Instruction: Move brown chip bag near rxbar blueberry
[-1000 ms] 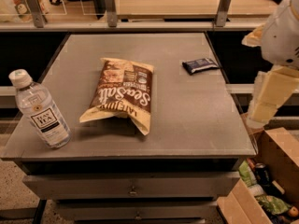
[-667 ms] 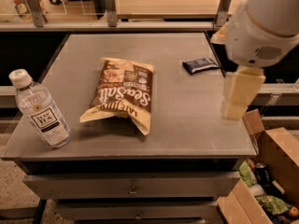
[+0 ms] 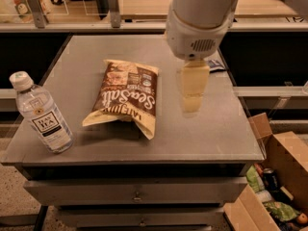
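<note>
The brown chip bag (image 3: 126, 96) lies flat on the grey table (image 3: 207, 134), left of centre, with its "Sea Salt" lettering facing up. My gripper (image 3: 191, 100) hangs point-down over the table just right of the bag, a small gap away from it. It holds nothing that I can see. The rxbar blueberry (image 3: 217, 65) lies at the table's right edge, farther back. My arm's white wrist hides most of it, so only a dark blue sliver shows.
A clear water bottle (image 3: 42, 115) stands upright at the table's front left corner. An open cardboard box (image 3: 276, 177) with cans and packets sits on the floor to the right. A shelf with rails runs behind the table.
My arm has swung in from the right edge of the table toward its middle. It now covers most of the rxbar, and the gripper is close beside the chip bag. The objects have not moved.
</note>
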Controlling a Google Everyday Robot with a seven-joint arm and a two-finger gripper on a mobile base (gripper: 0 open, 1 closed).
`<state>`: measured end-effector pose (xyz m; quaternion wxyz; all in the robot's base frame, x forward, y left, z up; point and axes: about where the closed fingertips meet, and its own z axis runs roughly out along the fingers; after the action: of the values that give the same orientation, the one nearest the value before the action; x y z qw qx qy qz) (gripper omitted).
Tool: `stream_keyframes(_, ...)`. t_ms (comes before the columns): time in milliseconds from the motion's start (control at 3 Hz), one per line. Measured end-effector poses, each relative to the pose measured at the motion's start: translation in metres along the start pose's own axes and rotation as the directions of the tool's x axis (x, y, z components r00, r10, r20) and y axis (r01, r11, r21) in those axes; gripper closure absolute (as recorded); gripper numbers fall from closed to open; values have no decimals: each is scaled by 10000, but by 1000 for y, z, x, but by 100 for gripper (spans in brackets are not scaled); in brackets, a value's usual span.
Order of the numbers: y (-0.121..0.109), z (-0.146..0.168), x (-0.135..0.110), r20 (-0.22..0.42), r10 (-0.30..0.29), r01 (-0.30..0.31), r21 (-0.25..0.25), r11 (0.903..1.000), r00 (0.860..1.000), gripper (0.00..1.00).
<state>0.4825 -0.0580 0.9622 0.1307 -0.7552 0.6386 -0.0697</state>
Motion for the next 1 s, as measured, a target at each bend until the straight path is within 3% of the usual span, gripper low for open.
stream_keyframes(667,-3,-5,-3,-137,-205,209,269,9994,9997,0)
stream_keyframes(1000,-13,-8,-13,-136,-815,821,560,9950,9966,0)
